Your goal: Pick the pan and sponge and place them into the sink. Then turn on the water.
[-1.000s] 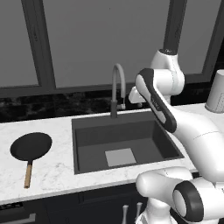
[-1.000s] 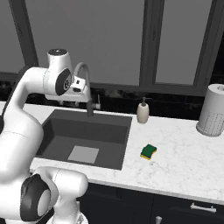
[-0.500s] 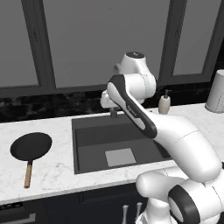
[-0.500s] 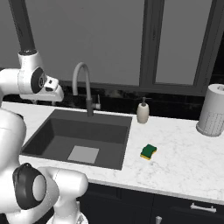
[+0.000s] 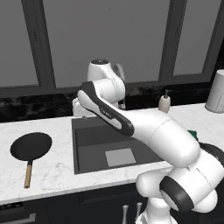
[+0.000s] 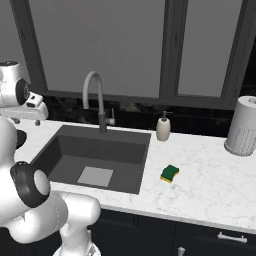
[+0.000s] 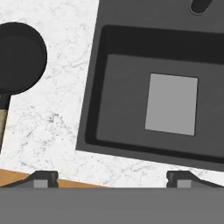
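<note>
Currently sink (image 6: 95, 152) holds nothing; pan (image 5: 31, 146) on counter (image 5: 52, 170)

even flat rendered light, soft shadows, perhaps slightly blurry.

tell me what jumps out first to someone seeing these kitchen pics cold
The big white arm sweeps across the dark sink toward its left side, with the gripper open above the sink's edge. The black pan with its wooden handle lies on the marble counter left of the sink. The small green and yellow sponge sits on the counter right of the sink, near the soap bottle.
</note>
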